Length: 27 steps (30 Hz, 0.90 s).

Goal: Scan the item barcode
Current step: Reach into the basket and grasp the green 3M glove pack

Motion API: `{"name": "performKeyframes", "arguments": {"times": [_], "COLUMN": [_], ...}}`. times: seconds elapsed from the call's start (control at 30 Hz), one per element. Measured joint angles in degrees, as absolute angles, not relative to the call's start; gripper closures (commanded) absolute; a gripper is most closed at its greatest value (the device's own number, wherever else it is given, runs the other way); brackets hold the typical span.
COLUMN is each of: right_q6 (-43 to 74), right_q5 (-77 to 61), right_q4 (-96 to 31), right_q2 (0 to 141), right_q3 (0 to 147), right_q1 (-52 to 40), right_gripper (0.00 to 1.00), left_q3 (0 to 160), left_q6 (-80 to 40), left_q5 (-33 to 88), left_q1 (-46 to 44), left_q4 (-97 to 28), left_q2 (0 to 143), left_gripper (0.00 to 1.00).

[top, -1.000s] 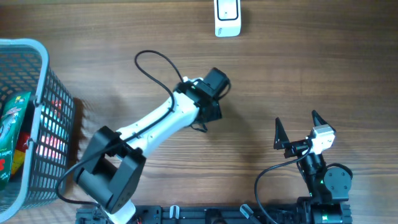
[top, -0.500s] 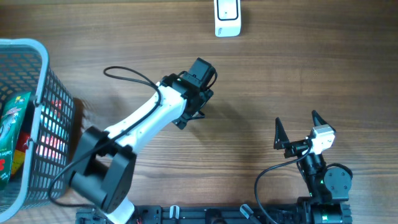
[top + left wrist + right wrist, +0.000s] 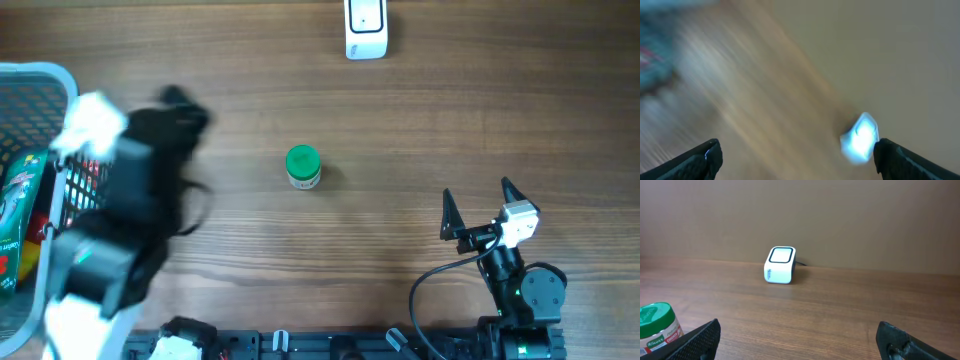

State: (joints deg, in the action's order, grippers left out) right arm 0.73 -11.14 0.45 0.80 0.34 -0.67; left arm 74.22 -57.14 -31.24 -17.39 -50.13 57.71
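Two grippers, and neither has hold of anything. Nearest you, by the base, the right gripper (image 3: pixel 477 195) sits parked with its fingers spread wide and nothing between them. It points across the table (image 3: pixel 500 90), so its wrist camera takes in both the item and the reader, and it looks to be waiting its turn. Over on the left, the left arm (image 3: pixel 110 220) is only a smear beside the wire basket (image 3: pixel 60 90). Its wrist view is blurred too, but it shows the left gripper (image 3: pixel 797 156) with fingertips far apart at the bottom corners and bare wood between, so it is released and empty. The basket holds more goods, a green packet (image 3: pixel 20 190) among them, which suggests it is the stock you draw from. Out in the middle of the table stands the task's item, a small green-lidded jar (image 3: pixel 303 166), upright, lid up, touching neither gripper and well apart from the basket. It stands in open space where either arm could take it from the side. No barcode shows; only a brand label faces the right wrist camera. Farthest off, at the back edge, the white barcode scanner (image 3: pixel 366 28) rests with its dark-rimmed window up, so you will likely have to lift the jar and turn its code toward that window.
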Motion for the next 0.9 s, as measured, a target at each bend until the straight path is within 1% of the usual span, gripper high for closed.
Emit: {"name": "performKeyframes", "arguments": {"times": [0.1, 0.13, 0.2, 0.23, 0.33, 0.37, 0.43, 0.53, 0.6, 0.77, 0.9], "right_q6": [0.7, 0.7, 0.7, 0.7, 0.7, 0.7, 0.7, 0.7, 0.7, 0.7, 0.7], "right_q5": [-11.1, -11.1, -11.2, -11.1, -11.1, -11.2, -11.2, -11.2, -11.2, -11.2, -11.2], "right_q4": [0.4, 0.4, 0.4, 0.4, 0.4, 0.4, 0.4, 0.4, 0.4, 0.4, 0.4], "right_q2": [0.8, 0.8, 0.8, 0.8, 0.8, 0.8, 0.8, 0.8, 0.8, 0.8, 0.8], "right_q3": [0.3, 0.3, 0.3, 0.3, 0.3, 0.3, 0.3, 0.3, 0.3, 0.3, 0.3], "right_q1": [-0.7, -0.7, -0.7, -0.7, -0.7, -0.7, -0.7, -0.7, -0.7, -0.7, -0.7], "right_gripper": [0.00, 0.00, 0.00, 0.00, 0.00, 0.00, 0.00, 0.00, 0.00, 0.00, 0.00], "left_q3": [74.2, 74.2, 74.2, 74.2, 74.3, 74.4, 74.4, 74.4, 74.4, 74.4, 74.4], "left_q6": [-58.8, -59.5, -59.8, -60.1, -61.3, -63.0, -66.4, -71.6, -74.0, -76.0, -76.3], "left_q5": [-32.4, -31.1, -28.5, -25.7, -19.4, -15.5, -8.9, -0.6, 3.4, 7.6, 5.7], "left_q1": [-1.9, 6.3, 15.9, 21.9, 33.2, 38.6, 45.1, 50.9, 53.0, 52.0, 50.0], "left_q4": [-50.1, -49.7, -48.9, -48.2, -47.3, -47.3, -47.3, -47.3, -47.2, -46.6, -42.7], "left_q2": [52.8, 51.6, 51.5, 52.2, 55.7, 58.8, 64.9, 74.2, 80.0, 93.8, 98.6], "left_gripper": [0.00, 0.00, 0.00, 0.00, 0.00, 0.00, 0.00, 0.00, 0.00, 0.00, 0.00]}}
